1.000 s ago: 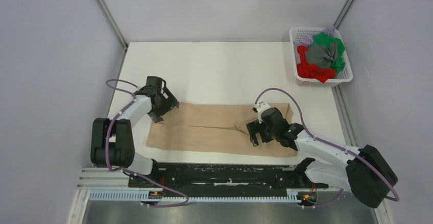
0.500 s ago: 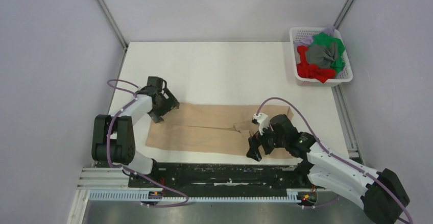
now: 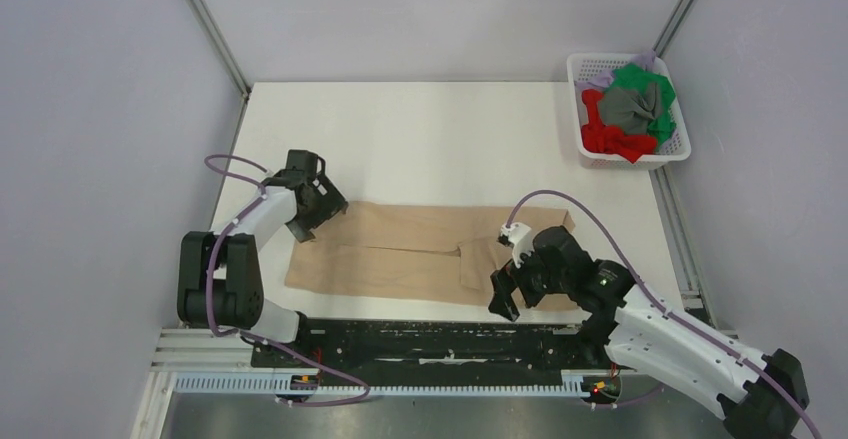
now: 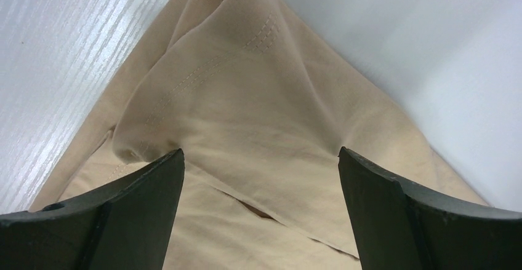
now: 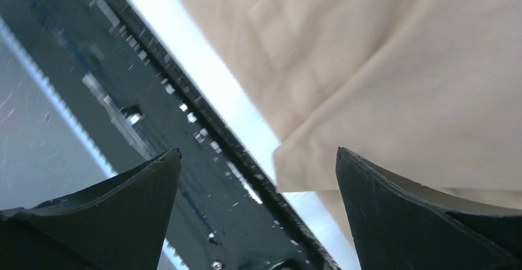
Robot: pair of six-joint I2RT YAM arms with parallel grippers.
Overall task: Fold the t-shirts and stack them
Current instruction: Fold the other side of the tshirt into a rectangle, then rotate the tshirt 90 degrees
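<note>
Two claws, both spread, holding nothing. Your right claw (image 3: 503, 294) hangs at the near right edge of the beige t-shirt (image 3: 400, 249), which lies left-to-right along the bench (image 3: 430, 139); only its wrist view shows the folded corner just ahead, by the bench lip. Your left claw (image 3: 318, 202) sits over the far-left corner. Other t-shirts (image 3: 632, 109) fill the far-right basket (image 3: 578, 59).

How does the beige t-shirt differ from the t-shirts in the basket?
The beige t-shirt lies spread out on the table; the basket t-shirts are crumpled in a heap. It is one plain colour; they are red, green, grey and lavender. All are soft cloth.
</note>
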